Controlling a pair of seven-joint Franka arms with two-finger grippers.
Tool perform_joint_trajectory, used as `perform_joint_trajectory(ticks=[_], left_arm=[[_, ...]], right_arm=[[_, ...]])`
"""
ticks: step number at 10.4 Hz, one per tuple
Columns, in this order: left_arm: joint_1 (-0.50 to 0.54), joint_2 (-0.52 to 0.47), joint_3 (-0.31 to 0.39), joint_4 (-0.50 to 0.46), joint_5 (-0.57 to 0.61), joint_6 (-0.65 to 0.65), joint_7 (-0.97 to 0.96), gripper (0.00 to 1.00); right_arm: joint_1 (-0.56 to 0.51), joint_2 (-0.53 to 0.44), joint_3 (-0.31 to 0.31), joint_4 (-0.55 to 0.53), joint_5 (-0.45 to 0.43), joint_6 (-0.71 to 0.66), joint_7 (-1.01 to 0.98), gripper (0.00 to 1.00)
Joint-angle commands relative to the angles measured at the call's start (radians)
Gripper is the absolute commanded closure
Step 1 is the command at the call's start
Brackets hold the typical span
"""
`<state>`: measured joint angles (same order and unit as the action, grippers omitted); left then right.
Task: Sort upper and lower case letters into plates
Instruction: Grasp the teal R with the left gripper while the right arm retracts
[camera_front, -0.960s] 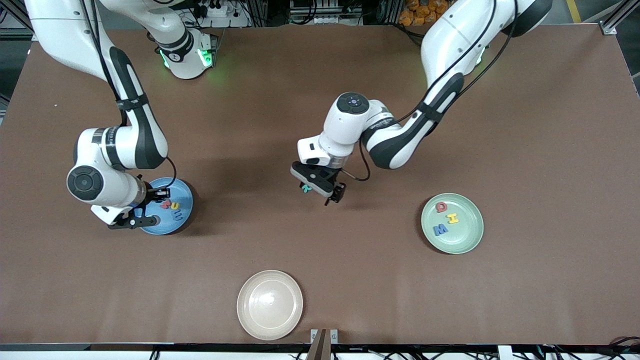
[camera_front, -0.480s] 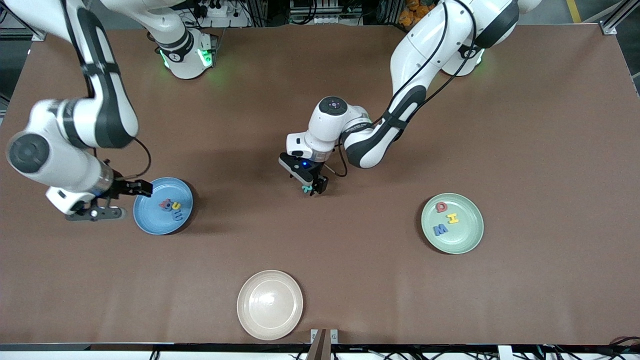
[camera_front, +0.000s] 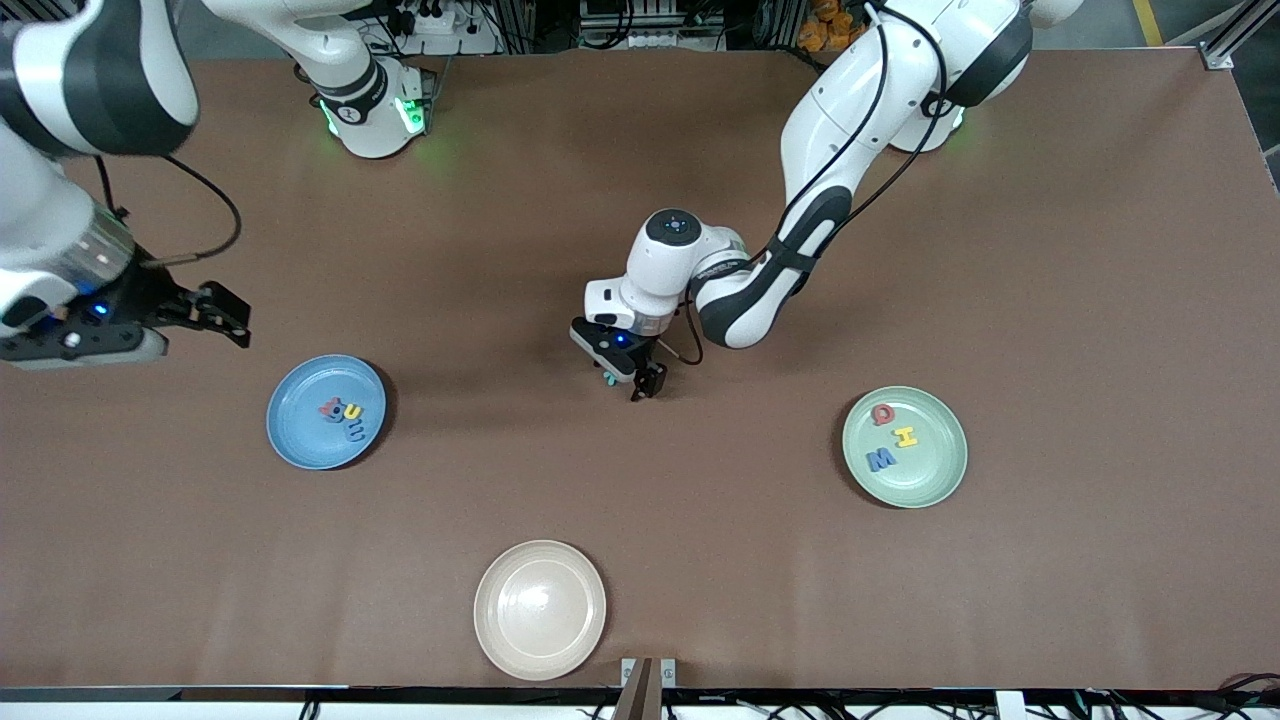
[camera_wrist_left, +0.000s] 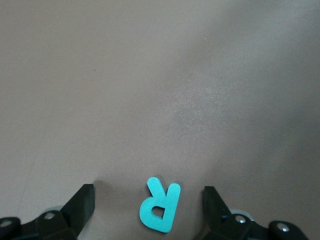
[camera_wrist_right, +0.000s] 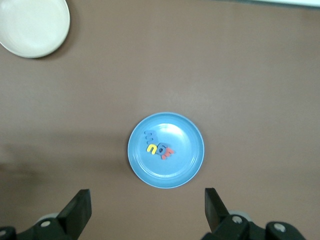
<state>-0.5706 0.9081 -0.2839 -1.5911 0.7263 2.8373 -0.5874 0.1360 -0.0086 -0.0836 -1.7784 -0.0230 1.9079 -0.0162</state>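
- Brown table cover (camera_front: 1050, 250): matt, faintly grainy, cloth-like.
- Round sky-blue plate (camera_wrist_right: 187, 150): smooth, with a soft sheen.
- Round pale mint-green plate (camera_front: 935, 475): smooth, matt.
- Round cream-beige plate (camera_front: 540, 640): smooth, slightly glossy.
- Small teal letter R (camera_wrist_left: 161, 205): flat, matt, foam-like.

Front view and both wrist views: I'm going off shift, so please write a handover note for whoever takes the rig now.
Left gripper: open, low over the small flat teal letter R, which lies on the brown table between its fingers, not gripped.
Right gripper: open, empty, raised over the table near the round sky-blue plate.
Done: the sky-blue plate holds the lowercase letters; the round mint-green plate holds red D, yellow H and blue M.
The cream plate is empty.
Left: grip the R and place it in the mint-green plate.
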Motion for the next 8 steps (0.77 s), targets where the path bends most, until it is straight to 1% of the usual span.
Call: perform_joint_trajectory(ticks=[1,2,3,4,5,6,8], left_arm=[[-0.02,0.017,0.025,0.013,0.036,0.002,-0.049,0.4],[-0.02,0.017,0.025,0.013,0.038,0.002,-0.069,0.45],[-0.02,0.017,0.025,0.013,0.039,0.002,-0.083,0.53],[-0.02,0.017,0.025,0.013,0.039,0.002,-0.084,0.61],[-0.02,0.017,0.025,0.013,0.039,0.002,-0.1,0.76],[-0.02,0.015,0.025,0.013,0.039,0.002,-0.129,0.87],[-0.02,0.011,0.023,0.013,0.032,-0.002,-0.172,0.94]], right_arm=[[-0.029,-0.056,0.025,0.045,0.0,-0.076,0.102,0.0],[-0.035,-0.06,0.027,0.072,0.0,-0.126,0.128,0.0],[-0.058,-0.063,0.034,0.086,0.008,-0.148,0.128,0.0],[-0.09,-0.077,0.041,0.088,0.068,-0.152,0.124,0.0],[-0.104,-0.085,0.039,0.089,0.095,-0.152,0.114,0.0],[-0.104,-0.088,0.035,0.108,0.095,-0.156,0.113,0.0],[-0.096,-0.079,0.027,0.149,0.083,-0.181,0.099,0.0]])
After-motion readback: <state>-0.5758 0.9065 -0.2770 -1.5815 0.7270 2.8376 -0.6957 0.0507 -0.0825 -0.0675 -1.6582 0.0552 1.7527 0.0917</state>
